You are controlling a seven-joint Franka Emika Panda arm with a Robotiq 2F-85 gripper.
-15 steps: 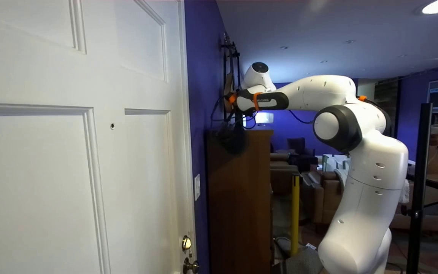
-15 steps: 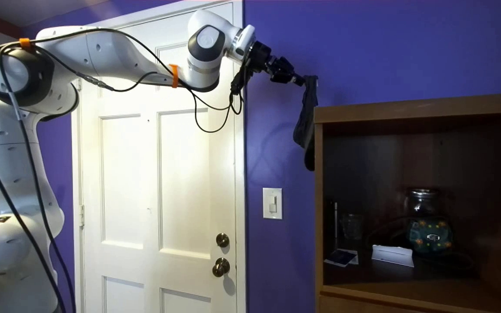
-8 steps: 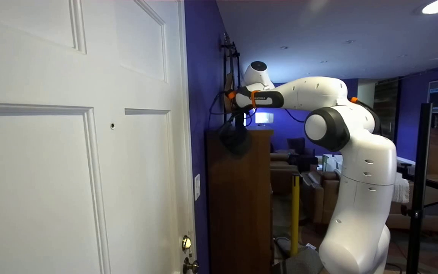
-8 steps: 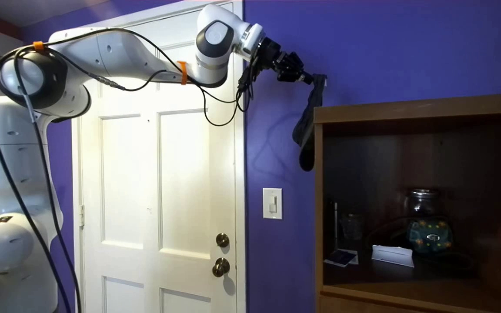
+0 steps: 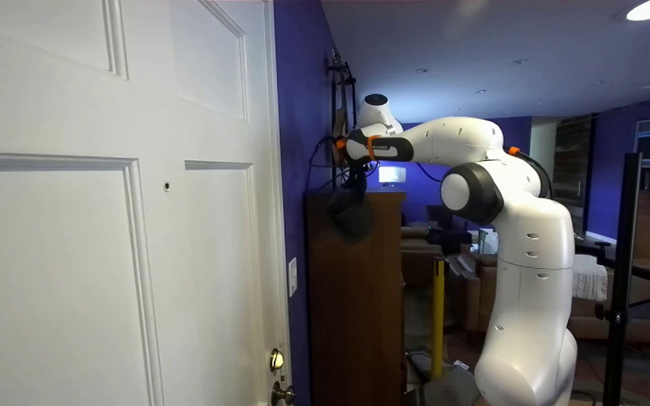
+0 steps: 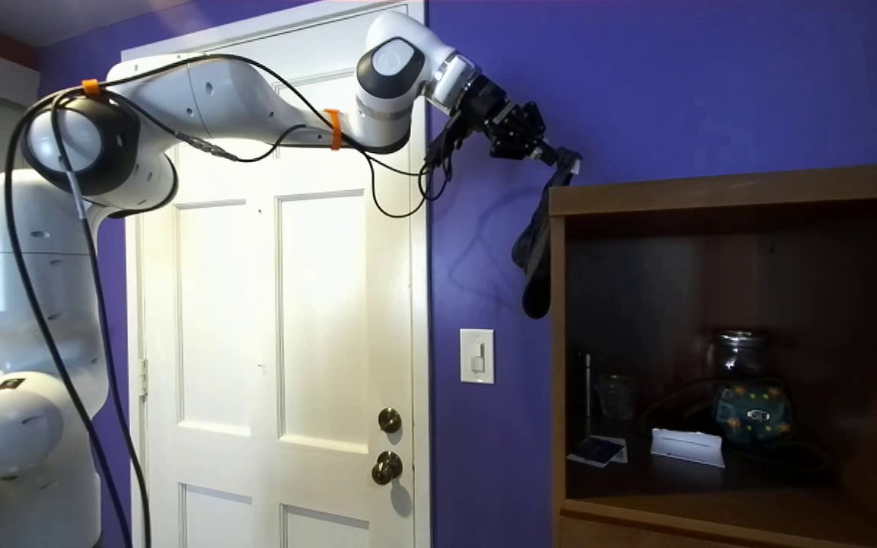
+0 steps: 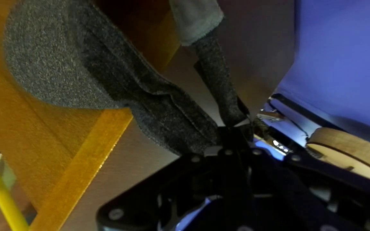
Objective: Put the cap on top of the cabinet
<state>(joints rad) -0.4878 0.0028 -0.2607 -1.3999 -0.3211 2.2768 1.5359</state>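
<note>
The dark grey cloth cap hangs from my gripper beside the cabinet's side panel. The gripper is shut on a dark strip of the cap at its band. The fingertips point down and toward the brown cabinet, a little above its top edge. Most of the cap hangs below that edge; whether it touches the panel I cannot tell. In an exterior view, the cap is in front of the cabinet's side. In the wrist view, the cap spreads left from the jaws; the tips are dark.
A purple wall runs behind the cabinet. A white door and a light switch are beside it. Loose cables hang under the wrist. The open shelf holds a jar and a floral bag. A yellow post stands near the cabinet.
The arm has moved toward the cabinet, and the gripper has tilted further down. The cap's gripped end is now at the cabinet's top corner, and its hanging end is slightly lower.
</note>
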